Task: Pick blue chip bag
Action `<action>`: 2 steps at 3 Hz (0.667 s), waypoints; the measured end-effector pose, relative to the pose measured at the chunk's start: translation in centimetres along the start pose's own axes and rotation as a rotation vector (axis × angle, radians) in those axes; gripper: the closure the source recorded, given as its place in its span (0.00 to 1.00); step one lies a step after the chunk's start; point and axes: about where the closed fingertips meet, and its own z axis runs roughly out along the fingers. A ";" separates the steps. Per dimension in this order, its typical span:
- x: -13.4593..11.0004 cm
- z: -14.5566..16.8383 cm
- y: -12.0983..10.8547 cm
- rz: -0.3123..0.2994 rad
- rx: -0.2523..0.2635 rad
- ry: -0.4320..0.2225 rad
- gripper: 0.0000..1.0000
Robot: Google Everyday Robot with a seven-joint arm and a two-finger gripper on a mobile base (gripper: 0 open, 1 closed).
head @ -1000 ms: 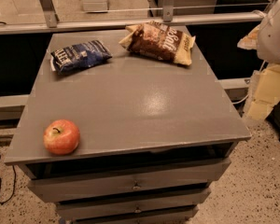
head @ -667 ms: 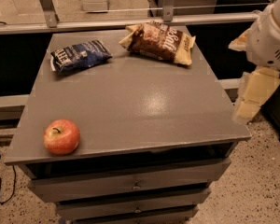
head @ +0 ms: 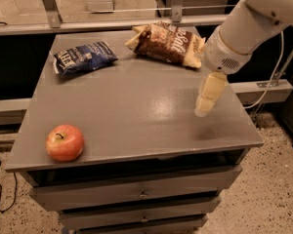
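Observation:
The blue chip bag point(head: 83, 57) lies flat at the back left of the grey cabinet top point(head: 132, 111); it is dark navy with white lettering. My gripper point(head: 207, 99) hangs from the white arm over the right side of the top, pointing down, well to the right of the blue bag and not touching anything.
A larger brown-and-cream chip bag point(head: 168, 44) lies at the back right, just behind the gripper. A red apple point(head: 65, 142) sits at the front left corner. Drawers are below the top; a metal rail runs behind it.
The arm has swung in from the right edge of the view to a spot over the right side of the cabinet top. The bags and apple have not moved.

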 end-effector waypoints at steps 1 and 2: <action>-2.8 5.4 -3.6 -0.027 -0.019 -0.038 0.00; -6.1 8.3 -7.3 -0.046 -0.006 -0.054 0.00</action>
